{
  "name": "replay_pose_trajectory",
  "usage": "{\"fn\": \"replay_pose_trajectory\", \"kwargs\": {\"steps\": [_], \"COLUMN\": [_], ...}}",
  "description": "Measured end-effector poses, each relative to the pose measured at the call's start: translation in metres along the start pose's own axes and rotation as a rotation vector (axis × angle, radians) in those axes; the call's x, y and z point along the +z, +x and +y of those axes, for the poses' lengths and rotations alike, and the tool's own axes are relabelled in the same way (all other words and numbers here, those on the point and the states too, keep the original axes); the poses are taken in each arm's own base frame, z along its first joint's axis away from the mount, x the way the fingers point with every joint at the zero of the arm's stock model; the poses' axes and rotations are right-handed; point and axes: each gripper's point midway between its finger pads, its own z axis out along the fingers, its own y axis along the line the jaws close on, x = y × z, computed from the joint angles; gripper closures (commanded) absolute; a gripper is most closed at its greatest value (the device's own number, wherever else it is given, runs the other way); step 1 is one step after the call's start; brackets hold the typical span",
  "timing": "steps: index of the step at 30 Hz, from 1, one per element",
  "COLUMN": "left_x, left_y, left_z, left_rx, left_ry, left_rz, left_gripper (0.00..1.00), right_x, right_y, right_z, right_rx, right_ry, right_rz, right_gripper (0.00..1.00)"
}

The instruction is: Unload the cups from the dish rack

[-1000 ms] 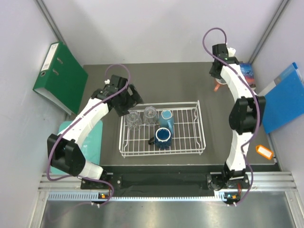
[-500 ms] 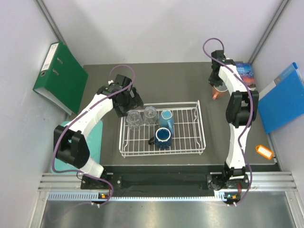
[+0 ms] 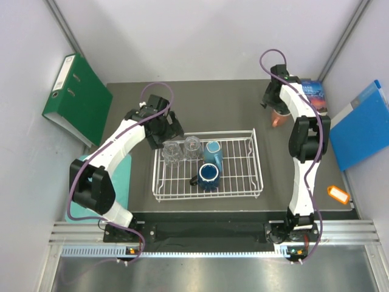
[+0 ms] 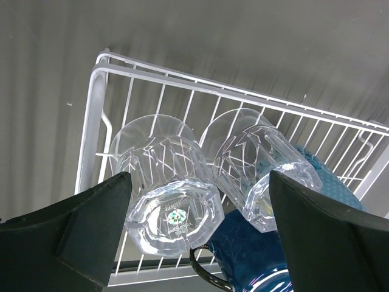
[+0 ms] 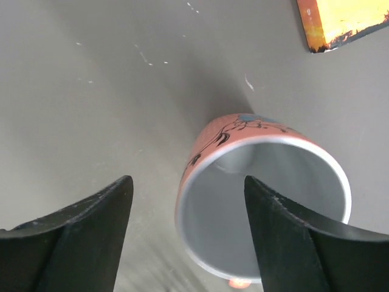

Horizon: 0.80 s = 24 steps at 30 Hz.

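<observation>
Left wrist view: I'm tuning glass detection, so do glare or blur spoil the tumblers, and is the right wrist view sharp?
Left wrist view: both glass tumblers are sharp, with small glints on their facets, no washout; the pincer fingers look soft-edged. Right wrist view: the salmon-pink mug is slightly blurred, its shadow soft.

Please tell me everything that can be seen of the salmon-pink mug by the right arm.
The salmon-pink mug looks glossy, perhaps ceramic, with a dark line drawing and some blue outside and a pale grey inside. It stands upright, mouth up and empty, on the table, outside the dish rack, near an orange-covered book. A handle shows. The open right claw straddles its rim; whether a finger touches it cannot be told.
</observation>
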Motion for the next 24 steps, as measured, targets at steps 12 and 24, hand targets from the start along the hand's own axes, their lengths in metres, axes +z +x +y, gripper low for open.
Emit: {"fn": "replay_pose_trajectory", "kwargs": {"steps": [12,24], "left_x": [-0.043,-0.051], "left_y": [-0.01,0.104], "left_z": [-0.017,-0.045], "left_rx": [0.126,0.546], "left_ry": [0.073,0.097], "left_rz": [-0.158,-0.142], "left_gripper": [0.01,0.01], "right_x": [-0.19,-0.297], "right_y": [-0.084,0.066], "right_z": [0.033,0.05], "right_rx": [0.099,-0.148], "right_ry": [-0.31,-0.568], "right_rz": [-0.406,-0.515], "right_gripper": [0.01,0.0]}}
